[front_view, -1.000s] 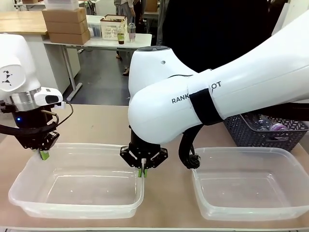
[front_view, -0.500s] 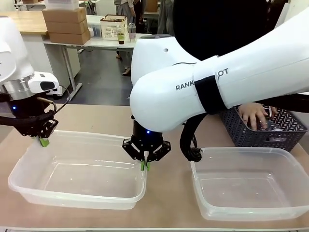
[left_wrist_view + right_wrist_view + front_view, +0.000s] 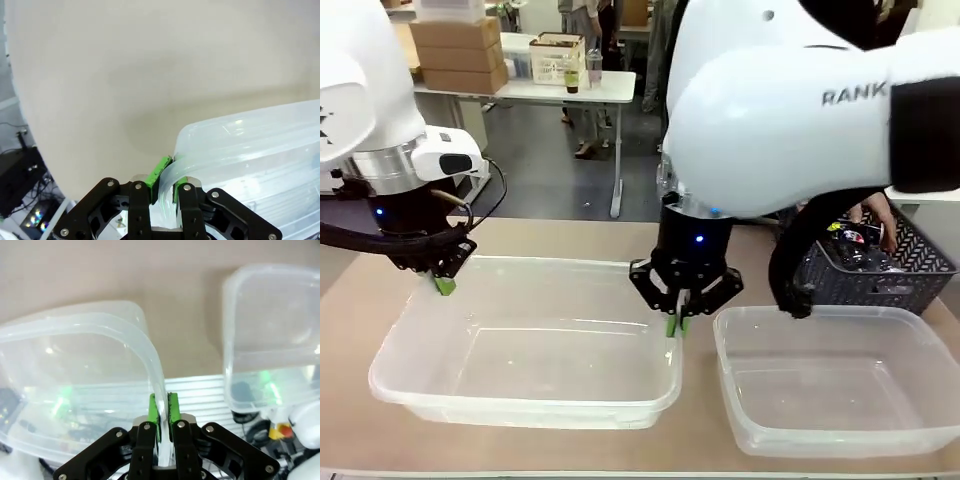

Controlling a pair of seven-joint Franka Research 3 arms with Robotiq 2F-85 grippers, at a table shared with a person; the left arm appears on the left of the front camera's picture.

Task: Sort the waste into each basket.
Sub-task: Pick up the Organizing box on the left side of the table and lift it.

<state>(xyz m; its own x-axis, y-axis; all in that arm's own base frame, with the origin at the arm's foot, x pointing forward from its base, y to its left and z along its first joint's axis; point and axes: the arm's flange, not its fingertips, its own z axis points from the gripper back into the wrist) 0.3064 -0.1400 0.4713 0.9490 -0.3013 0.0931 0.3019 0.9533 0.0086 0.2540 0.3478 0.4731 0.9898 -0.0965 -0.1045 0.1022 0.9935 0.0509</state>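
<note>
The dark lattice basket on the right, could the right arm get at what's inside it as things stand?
Probably not: the right arm's fingers are shut on the rim of the left tub, and a person's hand is at the basket.

— We get bright, even light from above in the front view; the right arm (image 3: pixel 790 110) looks nearly washed out.
— Yes, and we see only faint, soft shadows under the left tub (image 3: pixel 520 262) on the table (image 3: pixel 550 235).
— In the wrist views we find small white glints on the plastic, and green reflections smeared in it.
— We also see the table's edge bowing in the left wrist view, with a broad soft shadow beside the tub.
</note>
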